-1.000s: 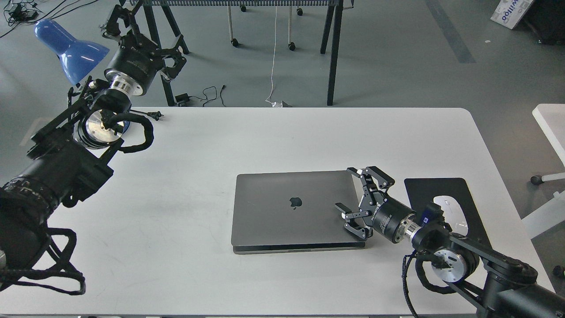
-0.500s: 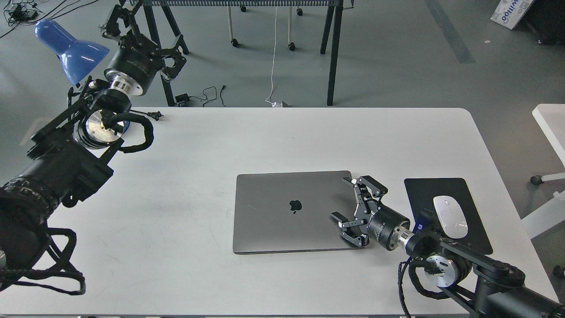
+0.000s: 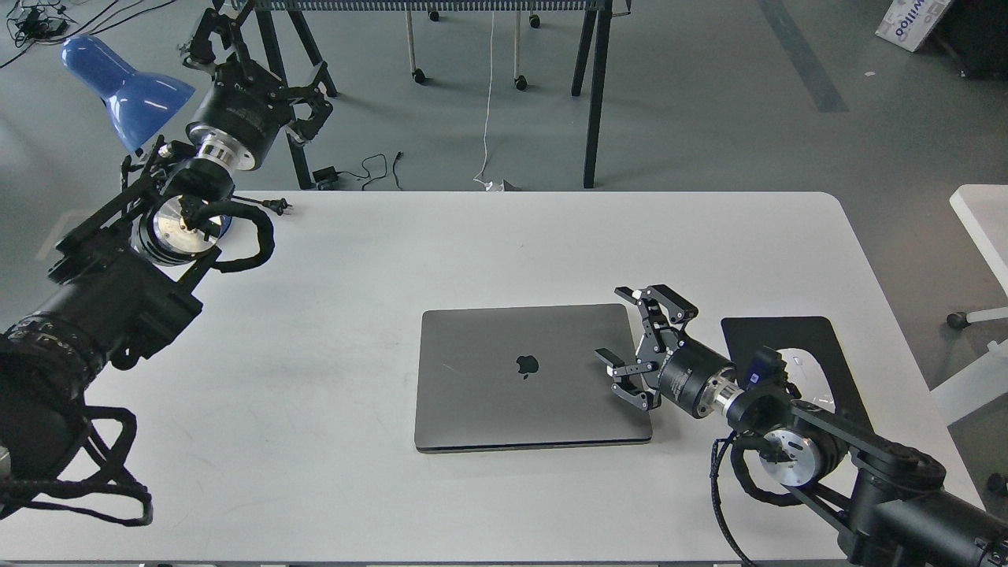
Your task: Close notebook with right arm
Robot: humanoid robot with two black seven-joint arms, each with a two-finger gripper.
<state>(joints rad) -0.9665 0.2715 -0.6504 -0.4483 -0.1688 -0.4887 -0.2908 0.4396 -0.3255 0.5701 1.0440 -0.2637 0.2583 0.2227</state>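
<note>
The notebook point(image 3: 531, 378) lies shut and flat on the white worktop point(image 3: 504, 252), nearer the front edge and a little right of centre. The right arm's end effector point(image 3: 638, 339) is over its right edge, fingers spread and pinching nothing. Just right, toward the worktop's right edge, a black mouse pad point(image 3: 787, 335) carries a white mouse point(image 3: 811, 382), partly hidden by the right arm point(image 3: 795, 449); the left end effector point(image 3: 252, 47) is beyond the far left corner beside a blue lamp point(image 3: 118, 83), its fingers too dark to tell apart.

Matt grey metal notebook point(image 3: 512, 378) lies on a smooth white table point(image 3: 472, 244) beside a matt black mouse pad point(image 3: 819, 346).
</note>
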